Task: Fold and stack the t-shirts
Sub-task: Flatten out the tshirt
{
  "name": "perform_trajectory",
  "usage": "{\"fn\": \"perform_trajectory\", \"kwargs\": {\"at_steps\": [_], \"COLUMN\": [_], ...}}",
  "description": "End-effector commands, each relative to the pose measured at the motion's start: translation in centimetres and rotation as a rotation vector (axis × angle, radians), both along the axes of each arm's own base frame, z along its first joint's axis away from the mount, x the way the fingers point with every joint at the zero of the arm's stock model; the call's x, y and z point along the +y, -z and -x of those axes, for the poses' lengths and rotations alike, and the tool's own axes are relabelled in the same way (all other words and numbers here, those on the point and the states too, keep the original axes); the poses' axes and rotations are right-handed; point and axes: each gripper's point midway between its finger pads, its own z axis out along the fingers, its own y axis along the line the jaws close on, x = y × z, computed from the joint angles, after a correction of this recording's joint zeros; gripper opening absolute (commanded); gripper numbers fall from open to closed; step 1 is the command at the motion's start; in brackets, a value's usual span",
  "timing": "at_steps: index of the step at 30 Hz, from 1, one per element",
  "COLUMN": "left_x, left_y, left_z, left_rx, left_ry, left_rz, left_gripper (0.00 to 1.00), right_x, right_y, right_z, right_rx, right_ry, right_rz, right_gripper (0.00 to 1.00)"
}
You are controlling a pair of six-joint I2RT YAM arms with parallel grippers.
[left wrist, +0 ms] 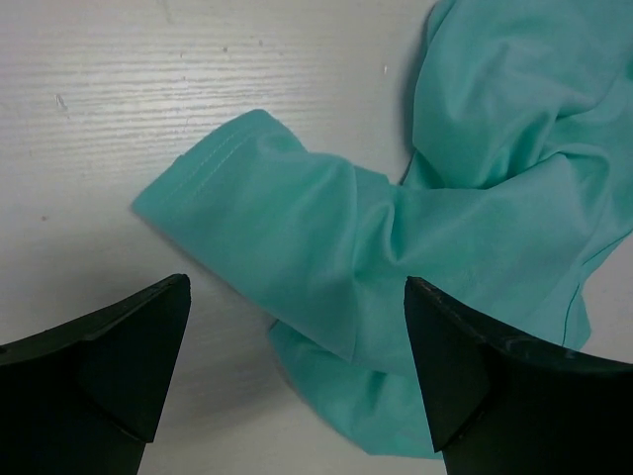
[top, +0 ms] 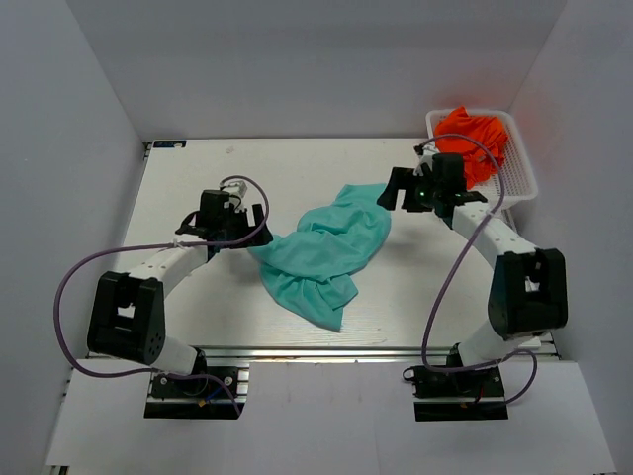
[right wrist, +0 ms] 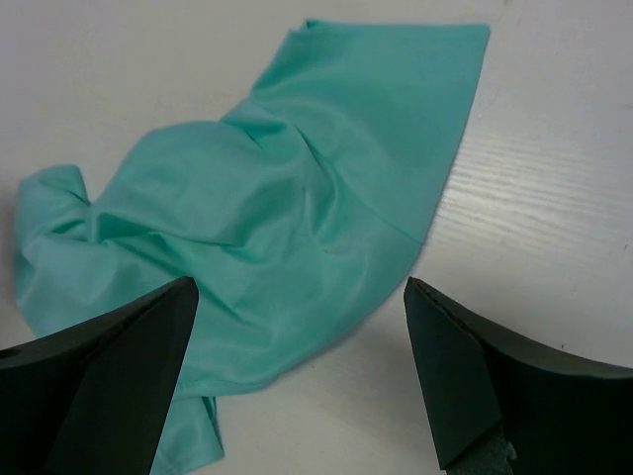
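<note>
While nothing on the white tabletop [top: 198, 178] is yet folded, the robot's two arms bracket their first garment from either side. At left, the left gripper [top: 249, 226] hovers with its fingers spread wide just above a short sleeve [left wrist: 213, 188]. The sleeve's stitched hem lies flat and points away from the bunched body of the cloth. The wrist view shows only fabric and bare surface below the fingers, so no hold has been taken. The stance suggests the arm is lined up to pinch that sleeve end and draw it outward.

At centre, the teal t-shirt [top: 326, 252] sprawls diagonally in a creased, twisted heap, one end toward the left arm and the other reaching up toward the right. There the right gripper [top: 401, 190] hangs over the far, straight-edged end of the shirt, its fingers likewise parted and empty. It appears placed so that the pair can pull the cloth taut and flat between them before any fold.

At far right, the orange-red t-shirt [top: 473, 139] sits crumpled in a white perforated basket [top: 522, 178] at the tabletop's back corner. It is well apart from the teal one and untouched, likely waiting its turn.
</note>
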Motion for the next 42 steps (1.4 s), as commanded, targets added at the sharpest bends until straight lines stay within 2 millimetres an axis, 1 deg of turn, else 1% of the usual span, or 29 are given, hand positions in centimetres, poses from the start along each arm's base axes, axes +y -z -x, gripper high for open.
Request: {"fn": "perform_trajectory", "kwargs": {"at_steps": [1, 2, 3, 4, 7, 10, 11, 13, 15, 18, 19, 20, 22, 23, 24, 25, 26, 28, 31, 32, 33, 34, 35, 36, 38, 39, 40, 41, 42], "left_x": [0.8, 1.2, 1.7, 1.8, 2.0, 1.1, 0.8, 0.6, 0.6, 0.7, 0.5, 0.5, 0.3, 0.2, 0.0, -0.2, -0.3, -0.6, -0.9, -1.0, -1.1, -0.9, -0.5, 0.0, 0.7, 1.8, 2.7, 3.5, 4.0], "left_y": [-0.3, 0.7, 1.2, 1.3, 2.3, 3.5, 3.8, 4.6, 5.5, 6.9, 7.4, 7.0, 7.3, 6.8, 6.4, 5.0, 3.9, 1.4, -5.0, -6.9, -10.7, -12.6, -14.3, -17.9, -21.4, -24.5, -26.4, -29.7, -30.7], "left_z": [0.1, 0.3, 0.1, -0.2, -1.2, -1.9, -2.1, -2.2, -2.1, -1.7, -1.6, -2.1, -1.9, -2.2, -2.4, -2.9, -3.5, -4.3, -5.9, -6.4, -7.1, -7.4, -7.7, -8.6, -9.0, -9.5, -9.5, -9.5, -9.4], "left_rx": [0.021, 0.058, 0.068, 0.072, 0.101, 0.12, 0.125, 0.145, 0.166, 0.201, 0.216, 0.196, 0.208, 0.19, 0.17, 0.122, 0.082, 0.002, -0.169, -0.222, -0.318, -0.363, -0.401, -0.479, -0.553, -0.601, -0.632, -0.707, -0.724], "left_ry": [-0.081, -0.116, -0.143, -0.165, -0.217, -0.201, -0.2, -0.194, -0.206, -0.207, -0.201, -0.194, -0.185, -0.185, -0.166, -0.145, -0.143, -0.121, -0.106, -0.105, -0.096, -0.111, -0.126, -0.149, -0.166, -0.213, -0.241, -0.272, -0.291], "left_rz": [-0.024, -0.036, -0.053, -0.057, -0.036, -0.003, 0.01, 0.011, -0.003, -0.015, -0.013, -0.012, -0.006, -0.001, 0.005, 0.013, 0.025, 0.042, 0.077, 0.092, 0.108, 0.111, 0.101, 0.089, 0.055, 0.049, 0.048, 0.036, 0.02], "left_gripper": [0.98, 0.98, 0.98, 0.98, 0.84, 0.83, 0.83, 0.83, 0.82, 0.64, 0.49, 0.4, 0.16, 0.0, 0.0, 0.0, 0.0, 0.0, 0.0, 0.0, 0.0, 0.0, 0.0, 0.0, 0.0, 0.0, 0.0, 0.0, 0.0], "right_x": [-0.2, -0.8, 0.1, 0.4, 0.0, -0.7, -0.5, -0.4, -0.2, 0.0, 0.1, 0.5, 0.8, 0.7, 0.8, 0.9, 0.9, 1.6, 2.4, 2.6, 2.6, 2.7, 2.4, 2.4, 1.6, 1.1, 0.4, -0.4, -0.9], "right_y": [1.7, 3.4, 4.5, 4.6, 5.9, 7.1, 6.8, 8.3, 8.7, 9.8, 10.7, 11.0, 11.2, 12.2, 12.2, 11.9, 11.5, 9.5, 2.4, 2.1, -1.9, -4.0, -7.7, -9.8, -14.2, -16.3, -20.3, -21.1, -24.1], "right_z": [-0.1, -0.2, -0.1, -0.8, -1.7, -3.0, -3.7, -4.0, -5.1, -6.0, -6.2, -6.3, -6.7, -6.4, -6.5, -6.5, -6.6, -6.8, -7.2, -7.4, -7.4, -7.5, -7.1, -7.2, -7.2, -6.8, -6.7, -6.5, -5.6], "right_rx": [0.089, 0.137, 0.163, 0.164, 0.177, 0.18, 0.169, 0.201, 0.188, 0.193, 0.206, 0.205, 0.218, 0.245, 0.25, 0.241, 0.234, 0.193, 0.037, 0.026, -0.06, -0.106, -0.183, -0.226, -0.317, -0.349, -0.425, -0.435, -0.493], "right_ry": [0.029, 0.058, 0.039, 0.044, 0.099, 0.161, 0.162, 0.161, 0.172, 0.185, 0.173, 0.161, 0.165, 0.166, 0.172, 0.175, 0.176, 0.153, 0.134, 0.126, 0.126, 0.125, 0.133, 0.14, 0.176, 0.202, 0.246, 0.282, 0.298], "right_rz": [0.124, 0.168, 0.189, 0.198, 0.261, 0.284, 0.279, 0.291, 0.286, 0.283, 0.279, 0.273, 0.262, 0.266, 0.257, 0.252, 0.248, 0.213, 0.145, 0.137, 0.106, 0.091, 0.071, 0.058, 0.042, 0.022, 0.006, 0.024, 0.011], "right_gripper": [0.9, 0.89, 0.87, 0.86, 0.86, 0.86, 0.86, 0.85, 0.83, 0.83, 0.83, 0.82, 0.71, 0.57, 0.08, 0.0, 0.0, 0.0, 0.0, 0.0, 0.0, 0.0, 0.0, 0.0, 0.0, 0.0, 0.0, 0.0, 0.0]}}
